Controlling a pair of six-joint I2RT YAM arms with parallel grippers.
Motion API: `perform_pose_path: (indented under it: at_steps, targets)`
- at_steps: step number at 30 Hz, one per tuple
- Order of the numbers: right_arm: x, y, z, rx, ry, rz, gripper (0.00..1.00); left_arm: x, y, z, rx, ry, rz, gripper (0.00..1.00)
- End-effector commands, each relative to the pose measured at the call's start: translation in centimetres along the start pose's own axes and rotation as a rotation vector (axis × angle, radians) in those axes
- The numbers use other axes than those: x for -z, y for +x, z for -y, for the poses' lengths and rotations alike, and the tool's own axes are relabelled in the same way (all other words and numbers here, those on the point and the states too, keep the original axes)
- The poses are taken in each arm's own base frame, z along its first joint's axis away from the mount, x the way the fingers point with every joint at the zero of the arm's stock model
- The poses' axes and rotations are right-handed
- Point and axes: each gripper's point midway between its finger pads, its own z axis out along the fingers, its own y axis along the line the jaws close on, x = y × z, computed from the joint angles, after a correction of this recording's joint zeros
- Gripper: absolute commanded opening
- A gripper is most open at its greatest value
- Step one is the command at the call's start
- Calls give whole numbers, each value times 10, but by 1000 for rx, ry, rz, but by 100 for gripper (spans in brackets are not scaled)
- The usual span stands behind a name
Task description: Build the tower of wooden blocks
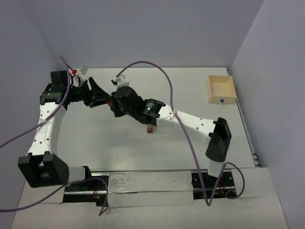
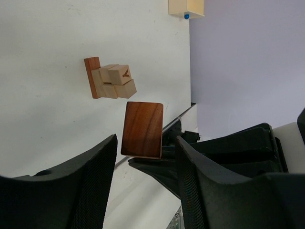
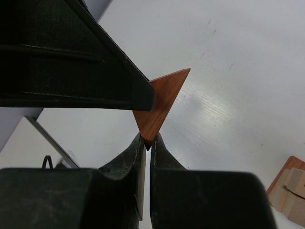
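The right tool pinches one corner of the reddish-brown wedge; the left tool is spread, with one finger on each side of it.

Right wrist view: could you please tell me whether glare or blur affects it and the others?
Right wrist view: bright glare patch on the table beside the sharp reddish-brown wedge; left wrist view: the wood blocks crisp and evenly lit; top external view: even light, only soft shadows.
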Motion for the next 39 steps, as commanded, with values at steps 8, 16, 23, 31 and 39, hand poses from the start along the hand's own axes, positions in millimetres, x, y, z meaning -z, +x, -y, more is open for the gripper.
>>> perform_pose_path:
  at_steps: [8, 16, 23, 31, 39]
  targets:
    - [26, -41, -20, -29, -76, 111, 0, -4, 2, 14, -32, 63, -14, 24]
    - [33, -40, -9, -9, -51, 107, 33, -3, 2, 11, -9, 35, 5, 0]
    - [54, -22, 68, 33, 130, 56, 80, 3, 8, -12, 45, -135, 66, 0]
    - [97, -47, 167, 52, 442, 145, 79, -17, -7, -32, 119, -270, 82, 0]
    - [147, -73, 243, -7, 697, 179, 80, -69, 2, -10, -46, -463, 129, 0]
